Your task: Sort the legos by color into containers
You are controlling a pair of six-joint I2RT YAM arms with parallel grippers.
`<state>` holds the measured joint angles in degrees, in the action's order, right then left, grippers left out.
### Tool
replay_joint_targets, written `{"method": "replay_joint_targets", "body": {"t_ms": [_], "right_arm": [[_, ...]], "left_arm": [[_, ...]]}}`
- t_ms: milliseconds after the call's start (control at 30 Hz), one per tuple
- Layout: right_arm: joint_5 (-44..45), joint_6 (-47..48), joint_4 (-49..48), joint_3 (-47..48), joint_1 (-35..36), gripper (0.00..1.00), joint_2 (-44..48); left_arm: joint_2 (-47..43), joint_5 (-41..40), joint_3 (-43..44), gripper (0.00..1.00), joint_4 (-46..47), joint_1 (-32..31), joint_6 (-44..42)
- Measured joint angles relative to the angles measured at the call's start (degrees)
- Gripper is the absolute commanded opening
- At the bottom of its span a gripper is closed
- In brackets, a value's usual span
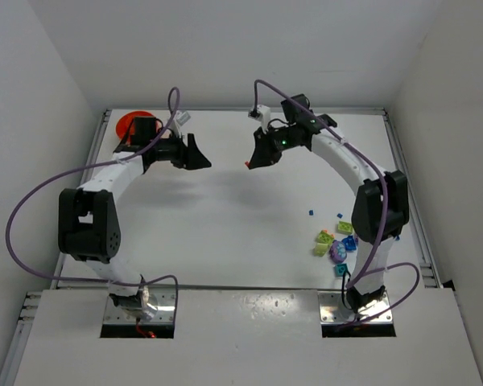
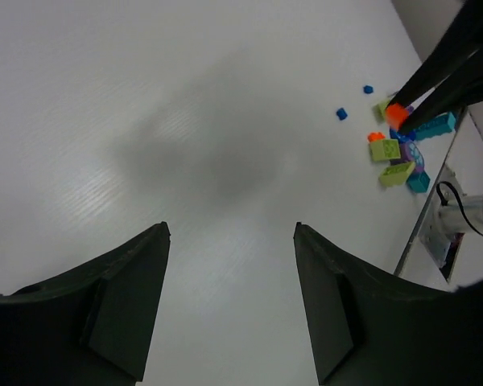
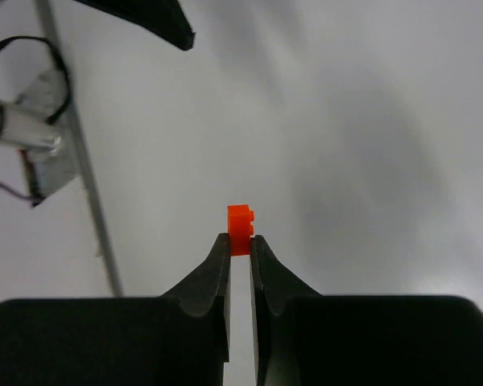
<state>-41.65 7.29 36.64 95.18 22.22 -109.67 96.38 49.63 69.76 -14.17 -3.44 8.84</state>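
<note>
- The orange bowl (image 1: pixel 129 123) sits at the ten o'clock corner of the table (image 1: pixel 225 225); I can't see inside it.
- The right gripper (image 3: pixel 240 241) is pinched on a tiny orange brick (image 3: pixel 240 227), held up toward twelve o'clock.
- The left gripper (image 2: pixel 232 229) hangs spread and empty at the bowl's four o'clock.
- The pile of legos (image 1: pixel 334 241) at four o'clock lies unsorted, so most of the job looks left.

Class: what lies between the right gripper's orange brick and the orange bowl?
In the top view, the open left gripper sits between the orange brick and orange bowl; otherwise bare table.
</note>
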Motion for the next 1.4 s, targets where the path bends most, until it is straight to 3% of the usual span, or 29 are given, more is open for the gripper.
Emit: {"method": "replay_joint_targets", "body": {"t_ms": [200,300,600,800,1133,1400], "right_arm": [[-11.5,1.2,5.8,-2.2,0.8,0.00,-0.4],[-14.2,2.4,7.7,-2.8,1.0,0.00,-0.9],[-17.6,6.5,10.6,-2.9,1.2,0.00,-1.0],[-18.4,7.6,11.8,-3.1,1.6,0.00,-1.0],[-18.3,10.8,14.7,-3.1,2.8,0.00,-1.0],[-17.3,11.8,15.9,-3.1,3.4,0.00,-1.0]], "left_arm": [[-5.0,6.1,-0.7,0.69,4.2,-2.8,-8.4],[-6.0,8.2,0.2,0.62,2.4,-4.9,-16.0],[-6.2,6.6,7.1,0.64,-23.6,-18.2,-59.2],[-8.6,1.1,2.4,0.61,-28.7,-21.8,-74.5],[-15.7,-8.0,-8.9,0.56,-12.7,-24.5,-75.6],[-17.2,-8.5,-10.1,0.56,-5.9,-25.1,-74.4]]}}
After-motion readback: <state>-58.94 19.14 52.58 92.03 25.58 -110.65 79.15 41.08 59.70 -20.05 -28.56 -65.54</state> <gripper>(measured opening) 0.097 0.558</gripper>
